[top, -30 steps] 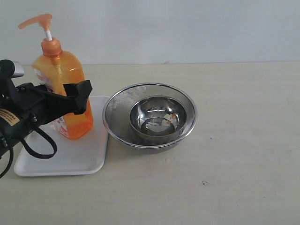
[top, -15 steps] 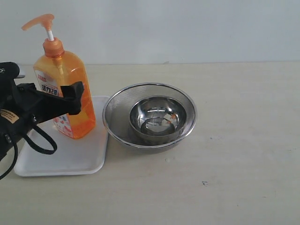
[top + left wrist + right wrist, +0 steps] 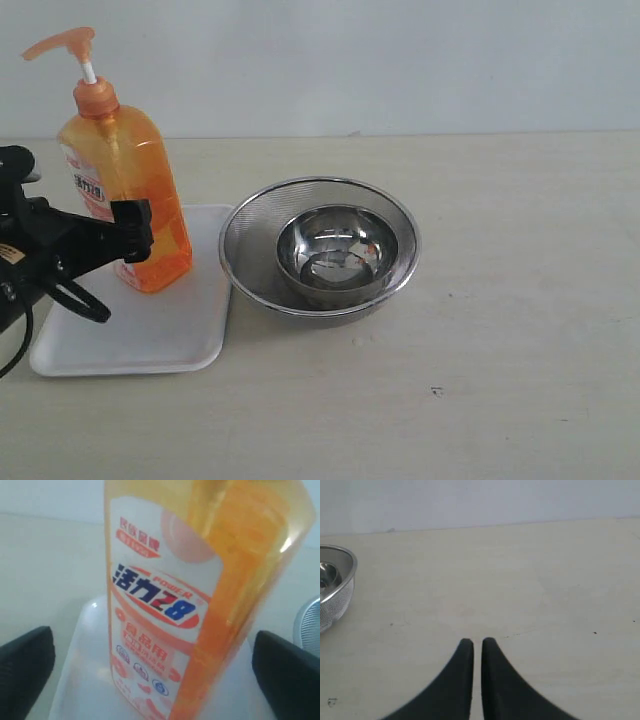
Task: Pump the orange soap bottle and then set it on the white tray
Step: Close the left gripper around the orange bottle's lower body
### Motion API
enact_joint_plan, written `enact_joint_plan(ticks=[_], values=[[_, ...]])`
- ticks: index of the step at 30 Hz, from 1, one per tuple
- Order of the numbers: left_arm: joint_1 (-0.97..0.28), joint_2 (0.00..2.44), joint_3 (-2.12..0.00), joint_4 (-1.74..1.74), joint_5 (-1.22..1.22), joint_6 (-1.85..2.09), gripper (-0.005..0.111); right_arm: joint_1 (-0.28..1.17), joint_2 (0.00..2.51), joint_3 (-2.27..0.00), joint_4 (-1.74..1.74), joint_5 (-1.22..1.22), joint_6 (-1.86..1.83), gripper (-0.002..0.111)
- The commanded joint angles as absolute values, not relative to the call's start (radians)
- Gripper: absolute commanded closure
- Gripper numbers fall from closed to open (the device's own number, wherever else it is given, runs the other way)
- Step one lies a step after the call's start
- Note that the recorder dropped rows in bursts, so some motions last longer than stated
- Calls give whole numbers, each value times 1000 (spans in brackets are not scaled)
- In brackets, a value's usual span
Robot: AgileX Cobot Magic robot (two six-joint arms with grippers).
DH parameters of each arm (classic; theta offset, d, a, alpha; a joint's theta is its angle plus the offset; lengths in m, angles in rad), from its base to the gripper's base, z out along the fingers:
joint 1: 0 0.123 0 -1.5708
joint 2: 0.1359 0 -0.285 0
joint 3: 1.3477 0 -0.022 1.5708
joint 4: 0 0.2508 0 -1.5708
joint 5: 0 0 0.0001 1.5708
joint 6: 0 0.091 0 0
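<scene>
While the tall translucent orange soap bottle with its orange pump head and white stem stands on the flat white rectangular tray, the left gripper sits at its label side with the jaws spread wide. In the left wrist view the black fingers appear on either side of the bottle, the right-hand one against its wall and the left-hand one clear, so nothing is grasped. The bottle's base rests on the far part of the tray, toward the edge nearest the round metal mesh strainer, and in the exterior view its top leans a little to the left. The pump spout also points left. Just right of the tray, on the pale tabletop, the strainer holds a shiny steel bowl inside it. Well to the right of the strainer, the right gripper hangs over bare tabletop, its jaws clenched together with only a thin slit between the tips, holding nothing.
</scene>
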State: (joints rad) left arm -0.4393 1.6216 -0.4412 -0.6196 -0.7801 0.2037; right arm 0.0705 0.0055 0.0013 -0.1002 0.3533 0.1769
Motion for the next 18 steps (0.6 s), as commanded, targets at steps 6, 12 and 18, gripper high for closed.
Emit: enact_joint_plan(ticks=[6, 12, 18], values=[[-441, 1530, -444, -776, -744, 352, -2, 69, 0, 0, -104, 347, 175, 106], [-441, 1530, -444, -927, -808, 443, -2, 69, 0, 0, -104, 347, 175, 106], [-441, 1530, -444, -983, -808, 487, -2, 69, 0, 0, -104, 347, 175, 106]])
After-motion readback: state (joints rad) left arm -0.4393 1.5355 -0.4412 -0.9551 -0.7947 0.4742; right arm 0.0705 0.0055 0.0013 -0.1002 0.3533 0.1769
